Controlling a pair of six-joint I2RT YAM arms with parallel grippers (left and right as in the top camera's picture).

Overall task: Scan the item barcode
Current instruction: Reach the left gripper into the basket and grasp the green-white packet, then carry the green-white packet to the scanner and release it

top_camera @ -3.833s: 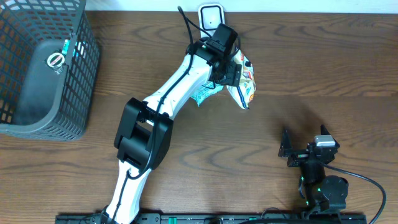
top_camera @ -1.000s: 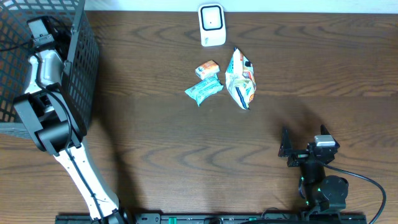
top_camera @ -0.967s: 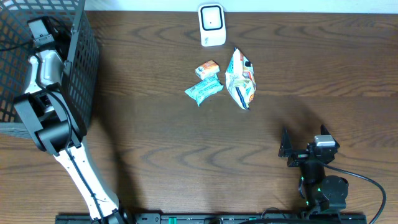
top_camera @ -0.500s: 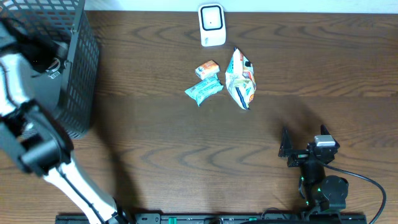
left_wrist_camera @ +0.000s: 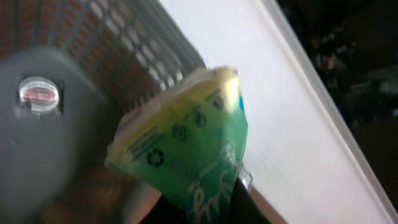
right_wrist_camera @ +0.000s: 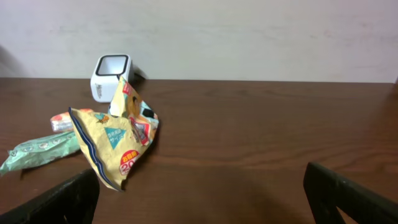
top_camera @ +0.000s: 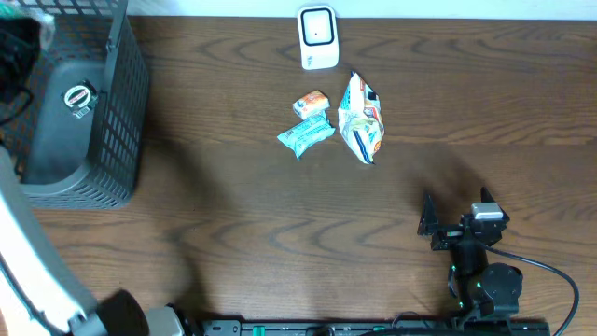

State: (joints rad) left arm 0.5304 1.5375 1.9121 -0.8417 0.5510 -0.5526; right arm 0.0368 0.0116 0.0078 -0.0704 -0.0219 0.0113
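In the left wrist view my left gripper (left_wrist_camera: 208,208) is shut on a green and yellow packet (left_wrist_camera: 186,140), which sticks up and out from the dark fingers (left_wrist_camera: 249,208). Recycling marks show on its face; the barcode is out of view. From overhead that gripper (top_camera: 13,47) is a dark blur at the far left, over the basket's edge. The white scanner (top_camera: 318,37) stands at the table's back edge, far to its right. My right gripper (right_wrist_camera: 202,199) is open and holds nothing, low over the table at the front right (top_camera: 457,222).
The grey mesh basket (top_camera: 121,84) at the back left holds a small round item (top_camera: 77,94). An orange packet (top_camera: 311,103), a teal packet (top_camera: 306,135) and a yellow snack bag (top_camera: 361,119) lie in front of the scanner.
My left arm has lifted out of the basket and swung off to the left edge, its gripper now shut on the green packet. The right arm has not moved.
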